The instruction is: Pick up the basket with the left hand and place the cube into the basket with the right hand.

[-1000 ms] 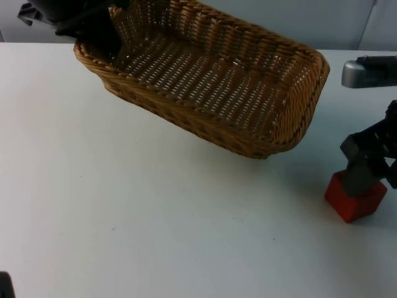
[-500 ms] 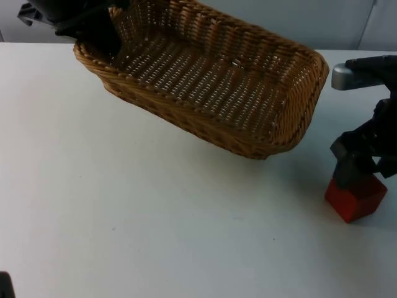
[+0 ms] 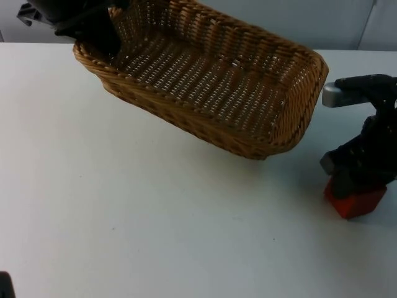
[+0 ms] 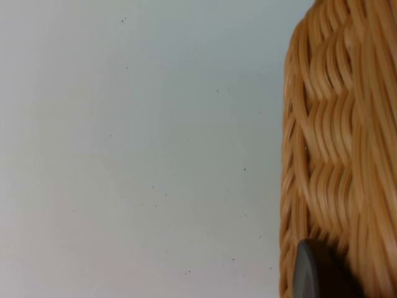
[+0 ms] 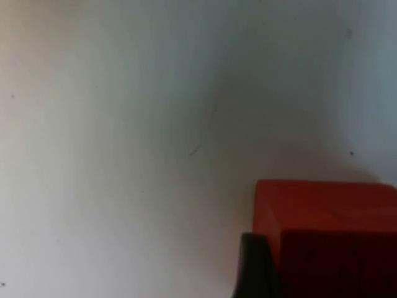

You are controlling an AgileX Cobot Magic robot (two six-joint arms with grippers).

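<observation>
The left hand [image 3: 99,34] grips the stiff, light basket [image 3: 205,81] aloft by its rim. The right hand [image 3: 353,177] straddles the cube [image 3: 355,200] on the bench [image 3: 155,236] (rigid, flat-sided: pinch opposite faces); whether it has closed I cannot tell.

Basket [image 3: 211,87]: an oblong woven wicker basket, light brown, open side up and empty, is seen across the upper middle of the top view. It is held tilted above the table, its upper-left end raised, its shadow cast below.
Cube [image 3: 355,200]: a red cube is seen at the right edge of the top view, resting on the white table, its top partly covered.
</observation>
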